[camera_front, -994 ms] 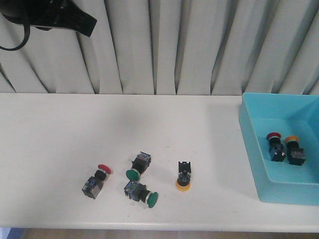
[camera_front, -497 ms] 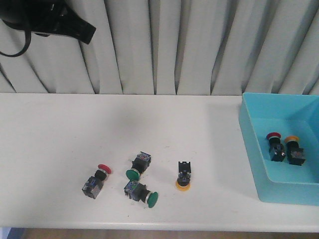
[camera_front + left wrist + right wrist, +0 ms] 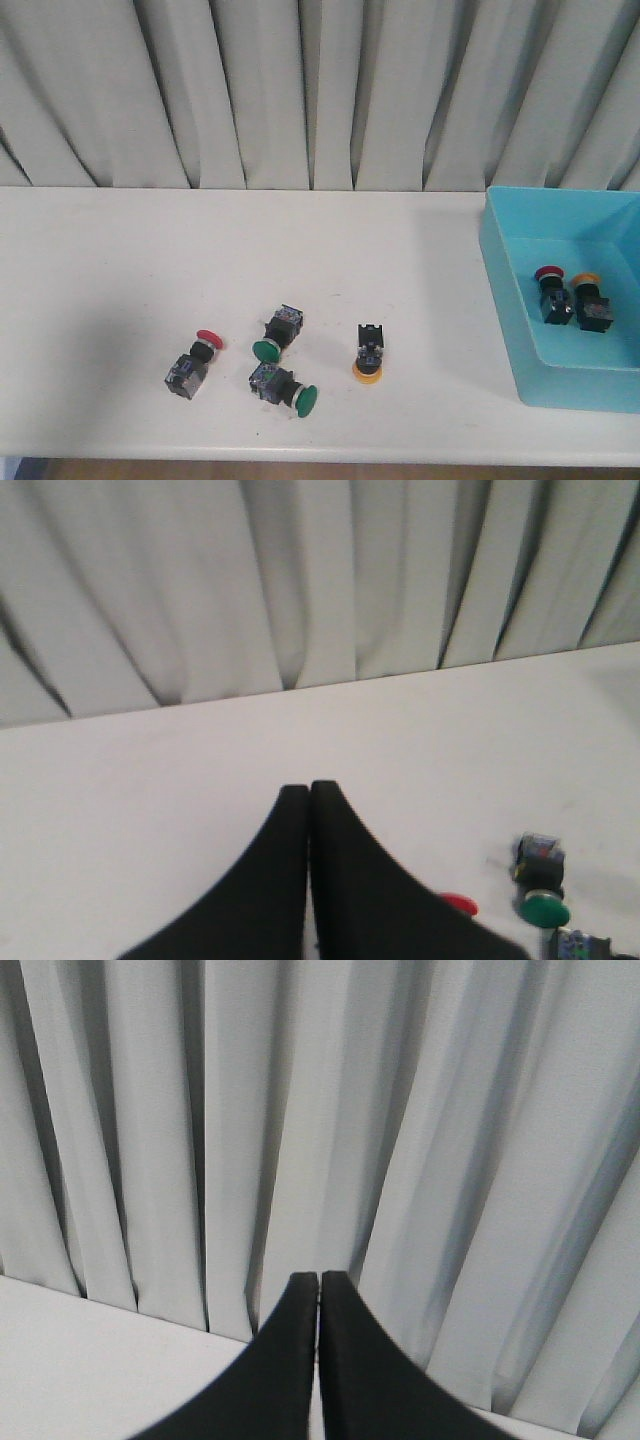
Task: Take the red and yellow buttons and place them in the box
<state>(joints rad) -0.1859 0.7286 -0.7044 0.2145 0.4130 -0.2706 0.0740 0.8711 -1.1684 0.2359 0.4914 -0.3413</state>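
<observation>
Left arm gone from front view since earlier frame. Left gripper (image 3: 308,792) closed, empty; right gripper (image 3: 319,1280) closed, empty. Red button (image 3: 192,363) and yellow button (image 3: 368,354) on table (image 3: 120,260); two already in box (image 3: 500,262). Probably light, rigid; smooth cap likely slippery, so grip blocky body

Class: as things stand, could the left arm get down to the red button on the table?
Probably yes. The red button lies on open table with its cap clear; the nearest green button sits apart from it. The left end effector is shut, so it must open first.
</observation>
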